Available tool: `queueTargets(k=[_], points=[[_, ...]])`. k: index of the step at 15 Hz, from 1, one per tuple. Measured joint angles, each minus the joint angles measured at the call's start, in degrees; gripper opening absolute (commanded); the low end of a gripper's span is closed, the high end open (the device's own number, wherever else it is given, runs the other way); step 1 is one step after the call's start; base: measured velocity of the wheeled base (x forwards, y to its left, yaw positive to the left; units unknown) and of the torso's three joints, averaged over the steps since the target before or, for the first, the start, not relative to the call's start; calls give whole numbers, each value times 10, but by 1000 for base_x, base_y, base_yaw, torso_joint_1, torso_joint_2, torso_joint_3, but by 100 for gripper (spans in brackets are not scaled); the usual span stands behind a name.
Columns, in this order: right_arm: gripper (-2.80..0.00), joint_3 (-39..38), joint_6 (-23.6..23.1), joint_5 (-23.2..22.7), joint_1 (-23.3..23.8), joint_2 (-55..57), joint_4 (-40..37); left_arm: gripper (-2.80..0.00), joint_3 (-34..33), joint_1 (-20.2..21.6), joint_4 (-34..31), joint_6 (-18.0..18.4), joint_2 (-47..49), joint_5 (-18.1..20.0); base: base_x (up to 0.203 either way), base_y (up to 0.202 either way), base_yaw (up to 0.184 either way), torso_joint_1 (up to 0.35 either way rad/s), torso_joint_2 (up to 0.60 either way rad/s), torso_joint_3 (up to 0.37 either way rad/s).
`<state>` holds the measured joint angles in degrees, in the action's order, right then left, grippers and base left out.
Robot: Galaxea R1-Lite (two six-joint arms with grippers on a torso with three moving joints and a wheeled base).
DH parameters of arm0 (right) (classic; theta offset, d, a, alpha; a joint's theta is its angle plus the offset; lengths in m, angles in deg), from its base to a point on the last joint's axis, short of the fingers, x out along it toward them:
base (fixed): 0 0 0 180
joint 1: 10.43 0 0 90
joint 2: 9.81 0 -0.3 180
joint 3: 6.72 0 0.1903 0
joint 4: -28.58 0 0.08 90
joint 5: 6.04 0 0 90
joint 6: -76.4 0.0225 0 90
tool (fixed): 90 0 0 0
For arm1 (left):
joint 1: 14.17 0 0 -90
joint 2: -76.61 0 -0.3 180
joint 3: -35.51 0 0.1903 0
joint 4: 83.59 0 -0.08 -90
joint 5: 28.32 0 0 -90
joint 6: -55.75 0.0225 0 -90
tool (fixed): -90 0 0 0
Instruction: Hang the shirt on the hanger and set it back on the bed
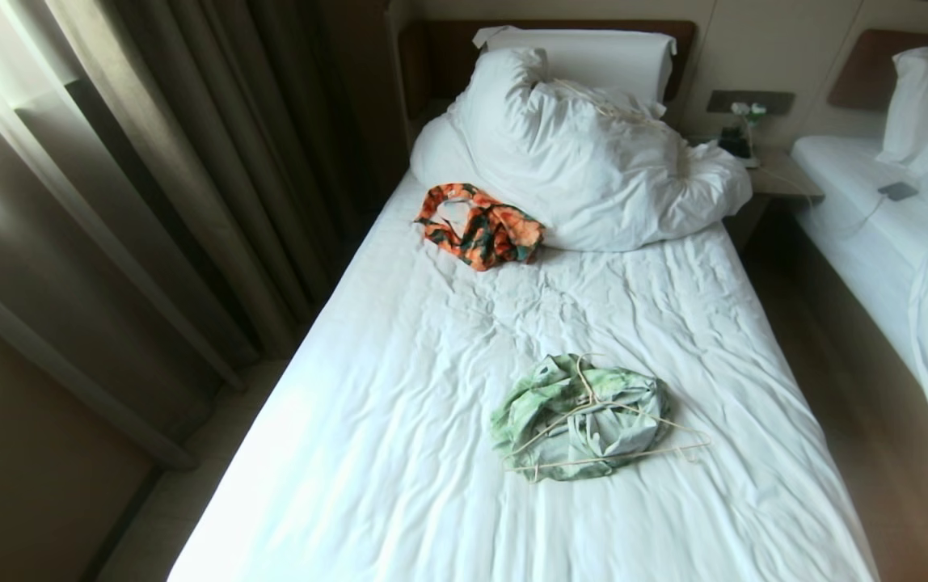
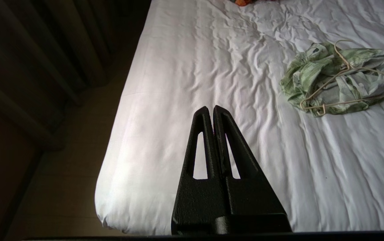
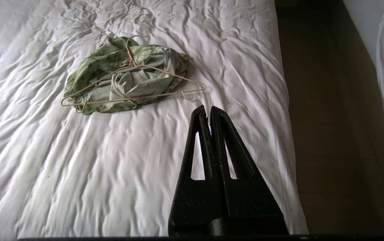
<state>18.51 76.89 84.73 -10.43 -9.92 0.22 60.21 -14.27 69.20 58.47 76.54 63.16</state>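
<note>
Lying crumpled in the lower centre of the head view, the shirt [image 1: 573,416] rests on the wrinkled sheet of the bed [image 1: 367,453], with the thin pale hanger [image 1: 605,440] laid across its top, hook pointing toward the pillow [image 1: 585,56] and bunched duvet [image 1: 593,162] at the upper centre. An orange-and-dark-green garment [image 1: 480,226] sits well apart, against the duvet. Neither arm appears in the head view; each wrist view shows its claw hanging over the near end of the bed, the left claw [image 2: 211,108] and the right claw [image 3: 208,108] both clenched on nothing, well short of the shirt. Nothing of the task is yet done. Likely failures from here: because the hanger's wire lies directly on the bunched cloth, a pinch may catch fabric and wire together, so the two lift as a tangle; the collar and sleeve openings are buried in folds and cannot be located, so a blind grasp may take a hem; a deep pinch may drag the sheet.
</note>
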Motion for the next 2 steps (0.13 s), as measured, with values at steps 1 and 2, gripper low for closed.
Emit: queueTargets(k=[1,2], points=[[-280,0,0,0,0,0,0,-280,0,0,0,0,0,0,0,0,0,0,0,0],[-280,0,-1,0,0,0,0,-280,0,0,0,0,0,0,0,0,0,0,0,0]])
